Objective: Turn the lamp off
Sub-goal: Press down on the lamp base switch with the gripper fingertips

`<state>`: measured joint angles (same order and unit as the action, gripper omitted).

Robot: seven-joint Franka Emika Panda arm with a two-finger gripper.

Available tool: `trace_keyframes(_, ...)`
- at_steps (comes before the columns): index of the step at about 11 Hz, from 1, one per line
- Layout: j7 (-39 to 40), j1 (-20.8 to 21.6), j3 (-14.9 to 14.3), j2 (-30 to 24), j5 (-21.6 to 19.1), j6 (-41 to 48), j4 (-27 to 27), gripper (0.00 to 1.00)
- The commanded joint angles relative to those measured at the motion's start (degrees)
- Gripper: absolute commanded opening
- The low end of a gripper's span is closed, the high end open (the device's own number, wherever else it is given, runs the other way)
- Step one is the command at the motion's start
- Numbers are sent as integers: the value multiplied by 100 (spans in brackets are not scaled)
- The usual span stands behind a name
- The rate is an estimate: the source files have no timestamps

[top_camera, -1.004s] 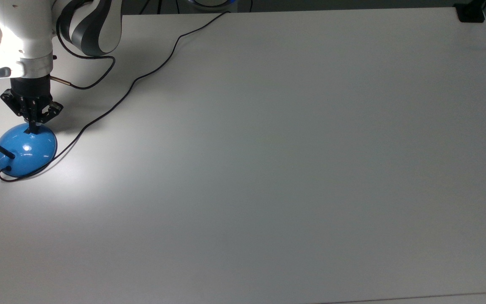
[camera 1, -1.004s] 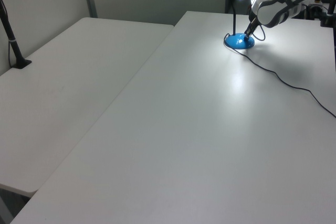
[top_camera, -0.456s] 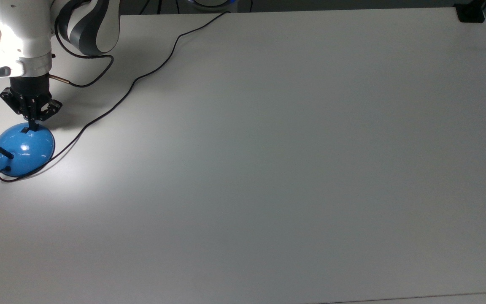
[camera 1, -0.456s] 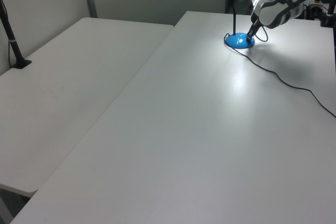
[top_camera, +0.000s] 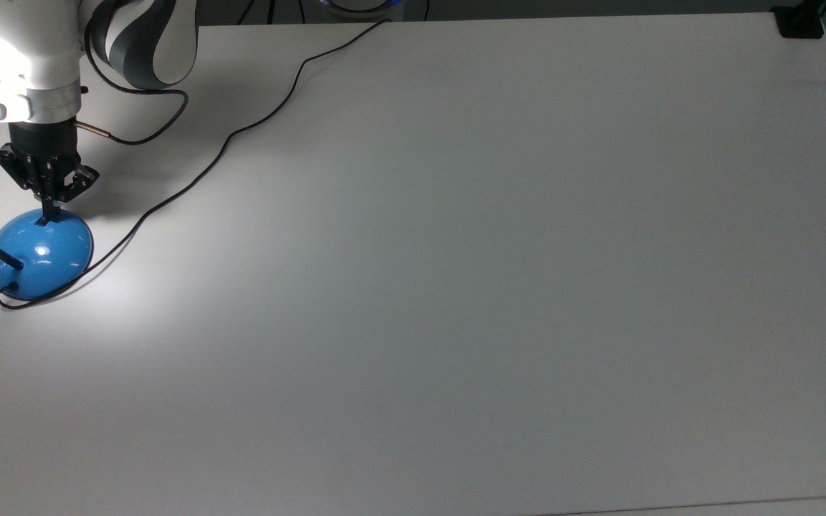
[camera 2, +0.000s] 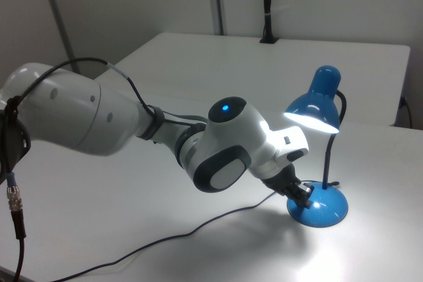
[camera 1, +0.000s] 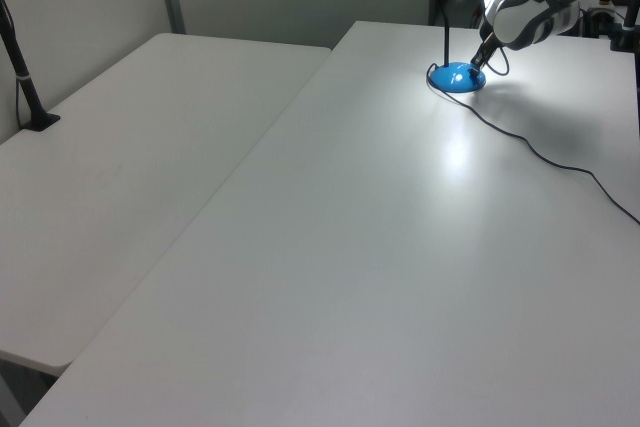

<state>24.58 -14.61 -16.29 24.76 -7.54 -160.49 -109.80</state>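
The lamp [top_camera: 40, 251] is lit and stands on the table [top_camera: 456, 287]. The end effector [top_camera: 49, 213], fingers drawn together, is positioned at the upper edge of the lamp's dome base, tips touching the switch.

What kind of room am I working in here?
Likely a robotics lab or test bench, not a home. Plain white tables pushed together hold little beyond a lit blue lamp and its black cord, with bare partition walls behind and a robot arm over the desk.
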Motion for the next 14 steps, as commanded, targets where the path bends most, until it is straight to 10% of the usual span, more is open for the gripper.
trace_keyframes(1,214,-69,91,-182,-230,-79,-68,0)
trace_keyframes(14,635,-183,83,116,-195,-88,-94,0)
